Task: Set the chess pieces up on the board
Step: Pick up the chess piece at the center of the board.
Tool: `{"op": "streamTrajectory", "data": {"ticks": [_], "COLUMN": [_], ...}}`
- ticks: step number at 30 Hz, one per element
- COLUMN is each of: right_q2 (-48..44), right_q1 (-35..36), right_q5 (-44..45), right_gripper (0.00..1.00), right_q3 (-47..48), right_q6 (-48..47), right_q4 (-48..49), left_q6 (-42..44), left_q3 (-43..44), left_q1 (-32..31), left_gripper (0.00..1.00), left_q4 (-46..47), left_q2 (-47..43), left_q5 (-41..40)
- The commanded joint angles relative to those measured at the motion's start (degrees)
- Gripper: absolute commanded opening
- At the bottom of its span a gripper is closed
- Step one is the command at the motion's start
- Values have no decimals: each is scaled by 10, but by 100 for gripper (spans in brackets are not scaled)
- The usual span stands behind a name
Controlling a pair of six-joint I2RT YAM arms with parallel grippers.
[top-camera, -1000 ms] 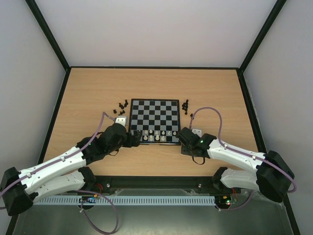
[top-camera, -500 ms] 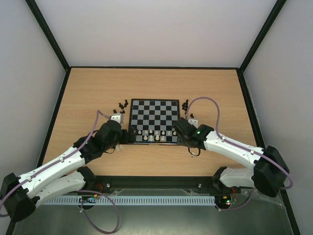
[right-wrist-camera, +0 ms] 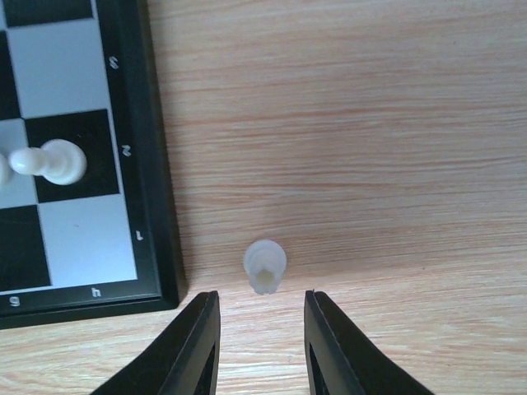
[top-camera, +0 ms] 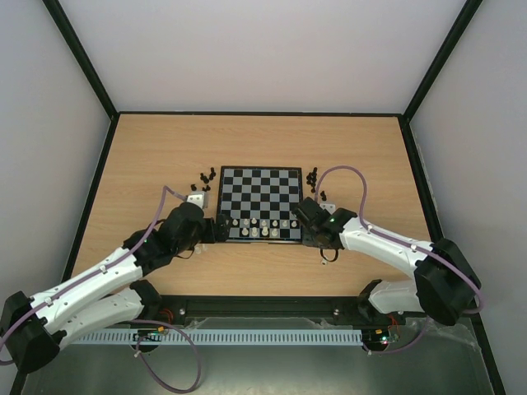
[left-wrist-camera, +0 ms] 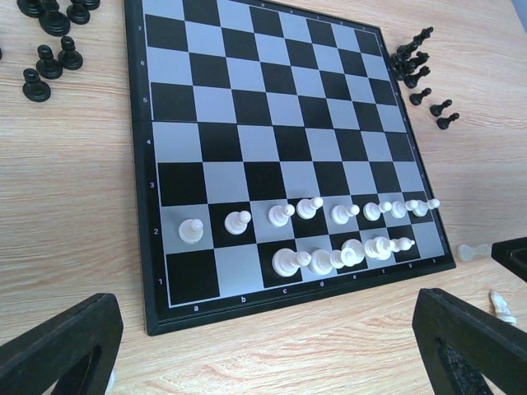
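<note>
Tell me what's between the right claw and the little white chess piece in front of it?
Only bare wooden table, the right wrist view shows; the slightly open right gripper sits just short of the small whitish chess piece.

Bright, even light throughout, with faint soft shadows, no glare, and wrist views sharp apart from blurred near fingers [left-wrist-camera: 58,346]

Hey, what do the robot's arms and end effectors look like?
The left arm and right arm are white tubular links with black joints, each with a thin purple cable. The left end effector and right end effector have two flat black fingers.
</note>
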Motion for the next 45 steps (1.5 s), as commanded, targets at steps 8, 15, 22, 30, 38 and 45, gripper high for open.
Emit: {"op": "streamTrajectory", "data": {"ticks": [8,15,22,30,38,45], "right_q2": [20,37,36,44,43,12], "right_q1": [-16,-24,-35,-37,-38,-38], "right_q5": [-14,-21,-26,-30,-27,-33], "right_gripper": [27,23,18,15,8,6], "right_q3": [-31,-31,-36,-40,-34,-4], "right_q6": [-15,-26,-35,-40,-47,-57], "right_q4": [22,40,46,56,54,17], "left_q6": [1,0,0,-1,-2,-1], "left_q3": [-12,-12,-12,-11,-9,-5], "left_q1": [3,4,5,6,6,7], "left_gripper": [99,99,99,100,100,99], "left_q4": [10,6,8,10,9,6], "left_q2": [9,5,7,11,13,17], "left_q5": [4,1,2,2,1,-3]}}
